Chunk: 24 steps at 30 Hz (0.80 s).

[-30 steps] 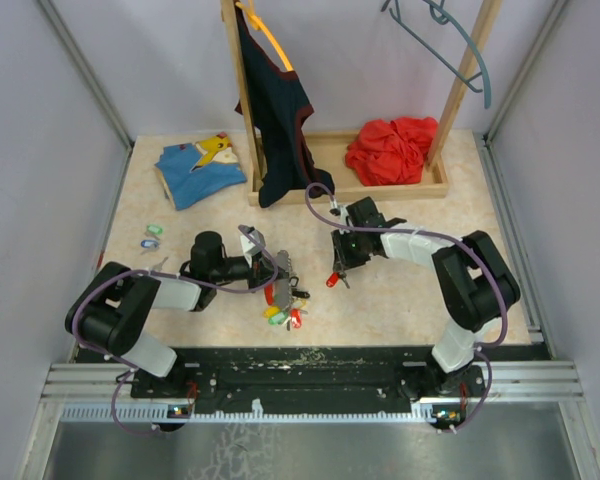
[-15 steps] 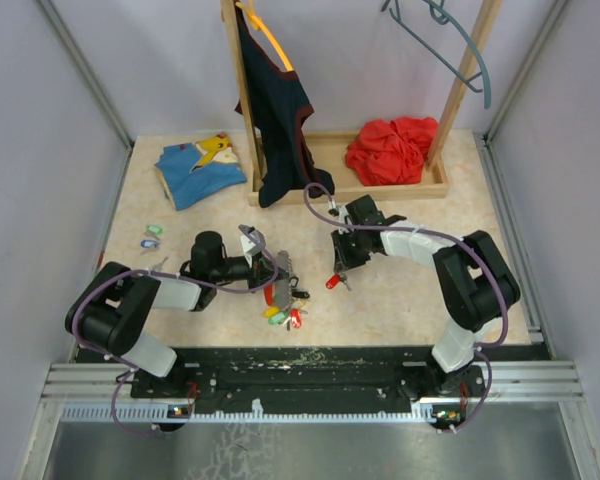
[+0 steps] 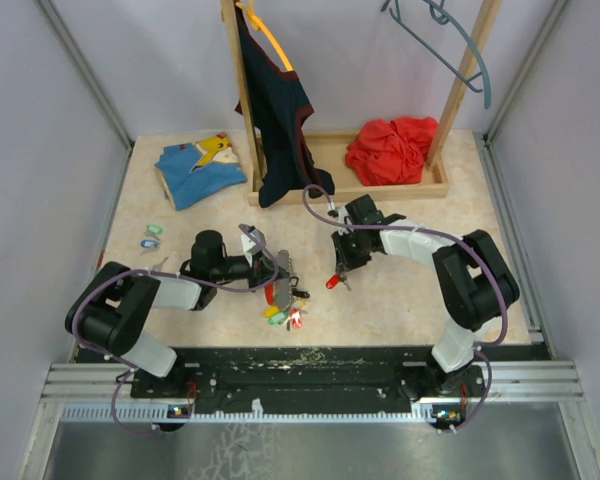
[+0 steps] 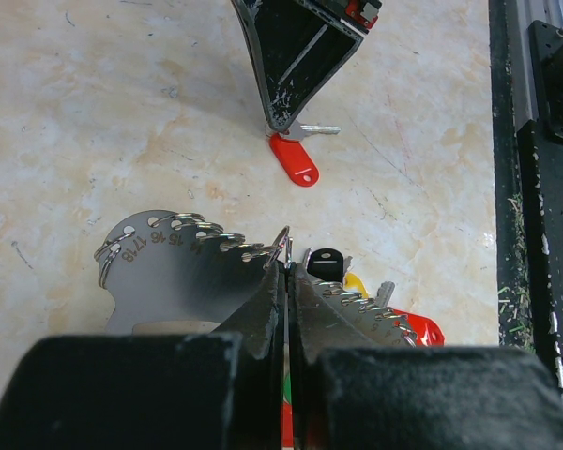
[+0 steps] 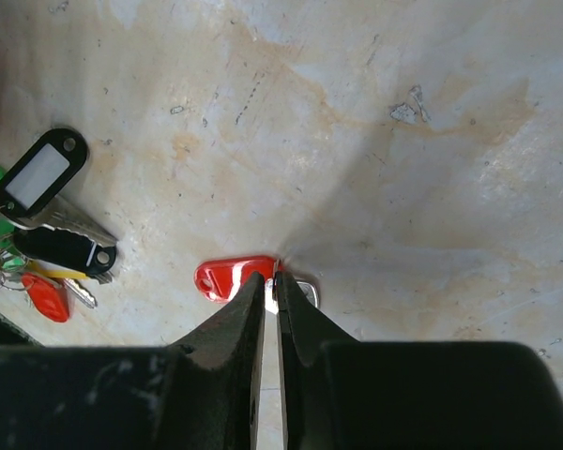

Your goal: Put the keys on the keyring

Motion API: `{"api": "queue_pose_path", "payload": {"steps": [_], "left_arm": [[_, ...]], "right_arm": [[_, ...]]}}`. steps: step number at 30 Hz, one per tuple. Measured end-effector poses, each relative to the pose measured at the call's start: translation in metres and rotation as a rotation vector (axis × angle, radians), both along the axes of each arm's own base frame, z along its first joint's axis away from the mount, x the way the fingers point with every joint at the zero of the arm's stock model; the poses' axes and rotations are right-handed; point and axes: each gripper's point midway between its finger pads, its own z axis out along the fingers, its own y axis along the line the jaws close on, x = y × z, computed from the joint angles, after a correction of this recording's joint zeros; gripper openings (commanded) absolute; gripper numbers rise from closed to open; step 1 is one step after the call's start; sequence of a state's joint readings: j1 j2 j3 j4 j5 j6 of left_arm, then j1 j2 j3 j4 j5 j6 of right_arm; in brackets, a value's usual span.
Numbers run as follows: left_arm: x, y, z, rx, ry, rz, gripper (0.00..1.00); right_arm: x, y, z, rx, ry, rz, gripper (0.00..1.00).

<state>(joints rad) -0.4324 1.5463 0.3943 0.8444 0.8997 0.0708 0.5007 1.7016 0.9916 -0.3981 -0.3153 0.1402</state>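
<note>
Two arms are down low over the middle of the bench (image 3: 430, 290). The right fingers (image 5: 260, 292) are squeezed narrow on the silver head of the red-tagged key (image 5: 227, 278). Their tips are right down at the bench and the tag lies flat just beside them.

The left fingers (image 4: 279, 278) are almost together too, nipping a little wire ring (image 4: 282, 241) that stands up at the rim of the keyring plate (image 4: 159, 272). That's a long silver plate with a row of holes stamped 14 15 16 17 18.

Just near of the left fingers sits a bunch of keys (image 3: 288, 313) with red, yellow and green tags, plus a black tag (image 5: 43, 174) whose white label window is blank. Two loose keys (image 3: 152, 236), green and blue tags, lie well off to the left.
</note>
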Motion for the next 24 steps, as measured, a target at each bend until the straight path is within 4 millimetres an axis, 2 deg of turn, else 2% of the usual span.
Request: {"api": "queue_pose_path", "payload": {"steps": [13, 24], "left_arm": [[-0.0003, -0.0001, 0.0001, -0.001, 0.000, -0.002, 0.00], [-0.0003, -0.0001, 0.0002, -0.001, 0.000, -0.002, 0.00]], "right_arm": [[0.0016, -0.0008, -0.0058, -0.023, 0.014, 0.013, 0.00], [-0.0008, -0.0002, -0.0059, -0.036, 0.007, 0.052, 0.00]]}}
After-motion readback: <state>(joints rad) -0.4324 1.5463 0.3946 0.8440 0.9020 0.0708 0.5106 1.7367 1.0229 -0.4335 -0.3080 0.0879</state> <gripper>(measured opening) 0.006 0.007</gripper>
